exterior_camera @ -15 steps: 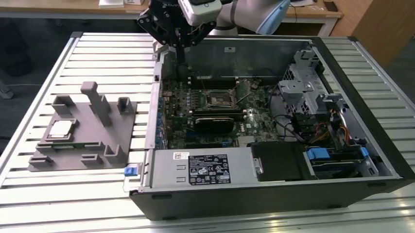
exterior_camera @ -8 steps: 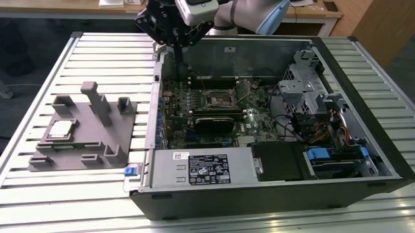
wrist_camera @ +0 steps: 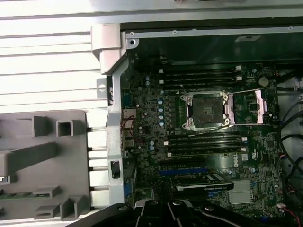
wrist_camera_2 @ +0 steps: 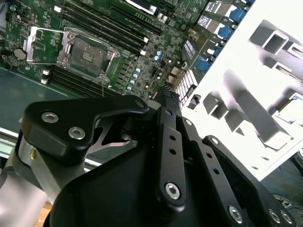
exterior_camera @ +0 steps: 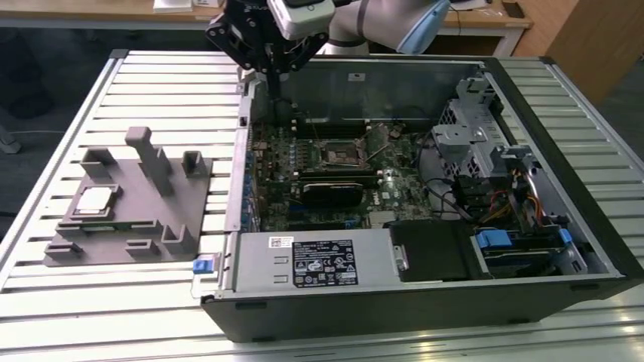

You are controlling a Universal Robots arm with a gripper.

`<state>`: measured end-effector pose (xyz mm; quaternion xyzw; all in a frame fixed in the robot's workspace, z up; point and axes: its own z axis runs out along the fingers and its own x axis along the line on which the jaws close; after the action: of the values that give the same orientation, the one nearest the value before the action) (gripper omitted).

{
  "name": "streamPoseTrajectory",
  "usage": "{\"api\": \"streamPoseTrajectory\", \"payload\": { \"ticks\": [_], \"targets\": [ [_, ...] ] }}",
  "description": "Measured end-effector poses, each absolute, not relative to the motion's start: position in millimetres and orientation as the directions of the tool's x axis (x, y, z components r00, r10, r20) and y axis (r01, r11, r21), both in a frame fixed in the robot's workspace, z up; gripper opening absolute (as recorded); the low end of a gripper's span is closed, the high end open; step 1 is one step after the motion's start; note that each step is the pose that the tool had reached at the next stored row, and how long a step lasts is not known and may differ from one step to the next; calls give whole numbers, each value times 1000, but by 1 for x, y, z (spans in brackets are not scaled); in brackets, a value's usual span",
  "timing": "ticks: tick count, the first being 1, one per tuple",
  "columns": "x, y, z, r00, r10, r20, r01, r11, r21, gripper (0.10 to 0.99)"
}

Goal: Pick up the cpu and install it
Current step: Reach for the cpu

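End effector [exterior_camera: 270, 70]: in the exterior view it hangs over the case [exterior_camera: 403, 309] at the board's 11 o'clock corner. It is closed on nothing. It is well apart from the cpu.
Cpu [exterior_camera: 93, 201]: lies flat in a recess of the tray [exterior_camera: 141, 215], silvery top up, at 7 o'clock from the end effector and 9 o'clock from the socket.
Tray: grey, on the bench [exterior_camera: 60, 98] just beside the case, at its 9 o'clock.
Socket [exterior_camera: 340, 154]: mid-board. In the first wrist view its cover plate [wrist_camera: 248, 105] lies flipped open beside it.
In the way: the tray's upright posts [exterior_camera: 151, 158] stand at 2 o'clock of the cpu. The case wall [exterior_camera: 240, 188] rises between tray and board.
Around the socket: memory slots [wrist_camera: 199, 75] flank it on two sides. A black card [exterior_camera: 337, 188] sits at its 6 o'clock, with the drive cage [exterior_camera: 483, 143] and cables [exterior_camera: 513, 204] at 3 o'clock.
Power supply [exterior_camera: 317, 260]: along the case's 6 o'clock edge.
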<state>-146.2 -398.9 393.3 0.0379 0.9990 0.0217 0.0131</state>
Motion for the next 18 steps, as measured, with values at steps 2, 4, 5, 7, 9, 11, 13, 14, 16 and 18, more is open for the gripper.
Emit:
{"api": "streamPoseTrajectory", "payload": {
  "ticks": [2, 4, 5, 7, 9, 11, 13, 14, 16, 18],
  "targets": [
    [-147, -399, 393, -997, 76, -24, 75, 996, 44, 106],
    [-148, -399, 393, -997, 76, -24, 75, 996, 44, 106],
    [-149, -399, 393, -997, 76, -25, 75, 996, 44, 106],
    [-150, -399, 393, -997, 76, -24, 75, 996, 44, 106],
    [-158, -399, 393, -997, 76, -24, 75, 996, 44, 106],
    [-162, -399, 393, -997, 76, -24, 75, 996, 44, 106],
    [-165, -399, 393, -997, 76, -24, 75, 996, 44, 106],
    [-166, -399, 393, -997, 76, -24, 75, 996, 44, 106],
    [-169, -399, 392, -997, 76, -24, 75, 996, 44, 106],
    [-172, -399, 392, -997, 76, -24, 75, 996, 44, 106]
  ]
}}
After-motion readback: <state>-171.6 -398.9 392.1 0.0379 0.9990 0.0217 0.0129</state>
